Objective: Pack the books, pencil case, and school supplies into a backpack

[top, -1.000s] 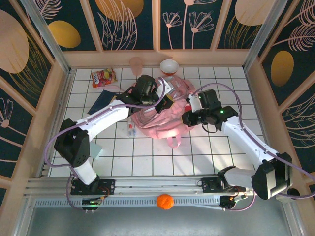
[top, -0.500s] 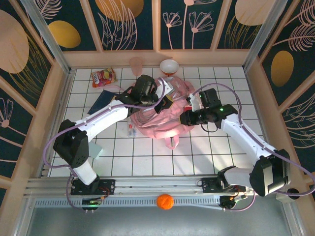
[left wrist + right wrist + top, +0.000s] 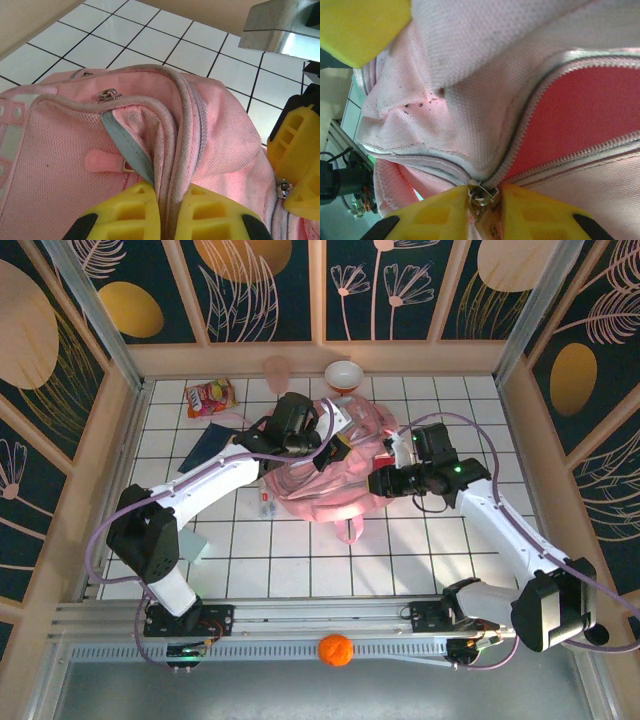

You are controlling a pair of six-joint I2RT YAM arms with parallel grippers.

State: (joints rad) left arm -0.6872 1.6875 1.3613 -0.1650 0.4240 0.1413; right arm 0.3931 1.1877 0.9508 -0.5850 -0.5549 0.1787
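Left gripper (image 3: 167, 200) pinches the backpack (image 3: 65, 135) seam; right gripper (image 3: 482, 202) is part open around the zip pull (image 3: 478, 194). I should draw it steadily along the track, left anchoring.

Backpack (image 3: 330, 475) sits mid-table (image 3: 300, 560), book (image 3: 205, 447) off to its left, snack packet (image 3: 210, 397) behind the book. Cup (image 3: 276, 372) and bowl (image 3: 343, 374) behind the backpack, supplies (image 3: 265, 505) by its front-left.
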